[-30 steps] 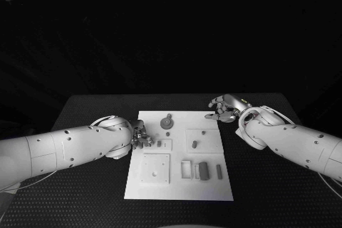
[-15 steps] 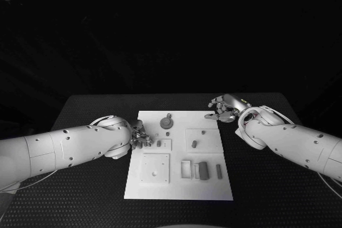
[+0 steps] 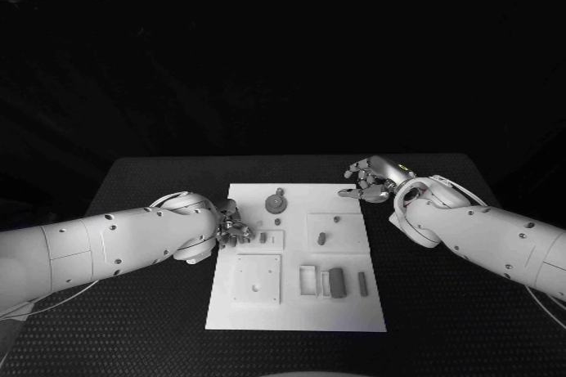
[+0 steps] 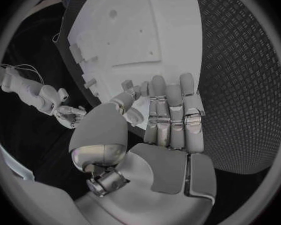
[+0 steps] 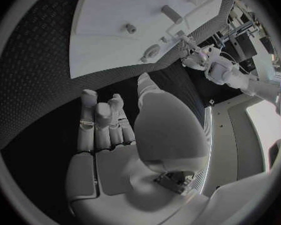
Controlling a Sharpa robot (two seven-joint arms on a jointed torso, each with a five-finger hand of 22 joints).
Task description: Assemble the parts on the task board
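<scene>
Left hand (image 3: 232, 228) at task board (image 3: 295, 311) left edge, fingers together, empty, right hand (image 3: 373, 182) off far-right corner, loosely apart

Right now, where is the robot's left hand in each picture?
Head view: the left hand is at the left edge of the white board.
Left wrist view: it is big, in the middle, fingers pointing at the board.
Right wrist view: it is small, beyond the board.
Shared landmark: the white board.
</scene>
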